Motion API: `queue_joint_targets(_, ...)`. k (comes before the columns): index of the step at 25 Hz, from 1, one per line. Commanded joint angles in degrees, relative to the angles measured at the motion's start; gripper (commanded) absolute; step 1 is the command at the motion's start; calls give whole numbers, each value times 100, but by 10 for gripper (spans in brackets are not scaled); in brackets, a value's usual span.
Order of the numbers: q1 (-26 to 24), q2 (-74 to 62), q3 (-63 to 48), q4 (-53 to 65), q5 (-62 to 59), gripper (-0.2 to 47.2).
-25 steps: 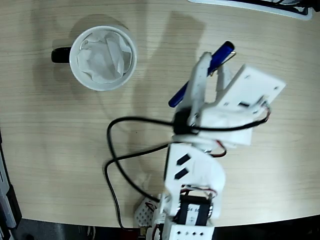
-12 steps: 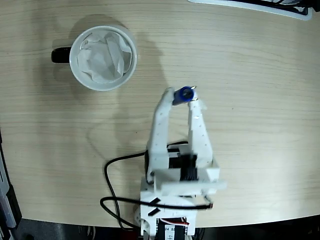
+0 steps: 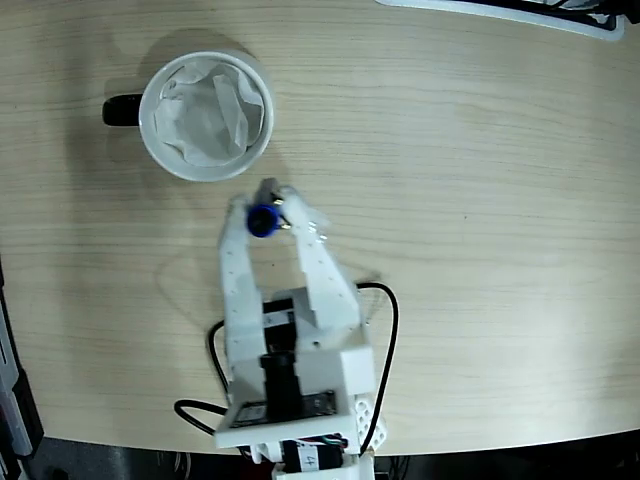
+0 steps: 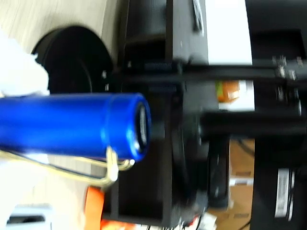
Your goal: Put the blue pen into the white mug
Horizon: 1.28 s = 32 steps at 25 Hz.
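Note:
In the fixed view the white mug (image 3: 207, 115), with a black handle on its left and crumpled tissue inside, stands at the upper left of the table. My gripper (image 3: 264, 218) is raised just below and to the right of the mug, shut on the blue pen (image 3: 263, 220), which points up at the camera so only its round end shows. In the wrist view the blue pen (image 4: 72, 125) lies across the frame from the left, its metal clip below it; the mug is out of that view.
The wooden table (image 3: 500, 200) runs to its near edge at the bottom of the fixed view. A black cable (image 3: 385, 330) loops beside the white arm base. A white-and-dark object's edge (image 3: 520, 12) lies along the top right. The wrist view shows dark furniture beyond the table.
The arm has swung left across the table with the pen, from right of centre to just below-right of the mug. The pen went from slanted to pointing at the camera.

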Motion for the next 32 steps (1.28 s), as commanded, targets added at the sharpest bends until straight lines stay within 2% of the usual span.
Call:
queue_joint_targets(1,-176,-571,-747,-677,-158,0)
queue_joint_targets(8,-308,-1705,-1793,-853,-176,0)
queue_joint_targets(18,-923,-2637,-1828,-1037,-176,0)
queue_joint_targets(22,-976,-2786,-1811,-1046,-176,8)
queue_joint_targets(24,-958,-2839,-1784,-1037,-176,86)
queue_joint_targets(25,-940,-2865,-1767,-1028,-176,99)
queue_joint_targets(27,-914,-2900,-1758,-1011,-149,160)
queue_joint_targets(30,-853,-2927,-1740,-1002,-149,282)
queue_joint_targets(32,-835,-2936,-1731,-1002,-141,289)
